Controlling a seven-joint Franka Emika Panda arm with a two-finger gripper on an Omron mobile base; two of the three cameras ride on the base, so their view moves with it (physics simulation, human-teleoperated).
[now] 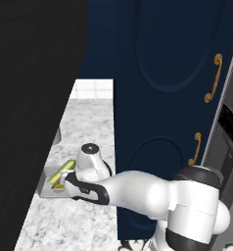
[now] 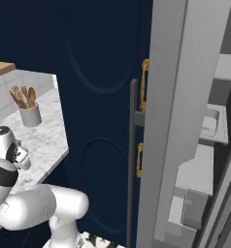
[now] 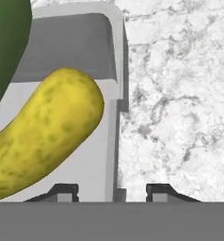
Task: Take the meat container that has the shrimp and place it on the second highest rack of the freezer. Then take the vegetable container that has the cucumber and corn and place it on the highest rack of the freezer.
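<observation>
Hand view puts us right on top of the vegetable container [image 3: 111, 141]: a pale grey tray sitting on the marble counter [image 3: 180, 94], with the yellow cucumber [image 3: 43, 136] lying inside it and the dark green corn [image 3: 5, 42] just past it at the upper left. The gripper [image 3: 112, 190] has its two tips spread, one inside the tray wall and one outside over the marble, straddling the rim without pinching it. From the left base view you get what the hand camera can't give: the white arm reaching low to the left, the gripper [image 1: 64, 182] down at the tray's edge, and a sliver of corn [image 1: 57, 177] and cucumber [image 1: 63, 166] poking out beside it, all next to the navy cabinet [image 1: 162, 98] with gold handles. The right base view adds the freezer [image 2: 185, 121] well off to the right, its door swung wide, pale shelves stacked inside, and a utensil holder [image 2: 30, 115] back on the counter
</observation>
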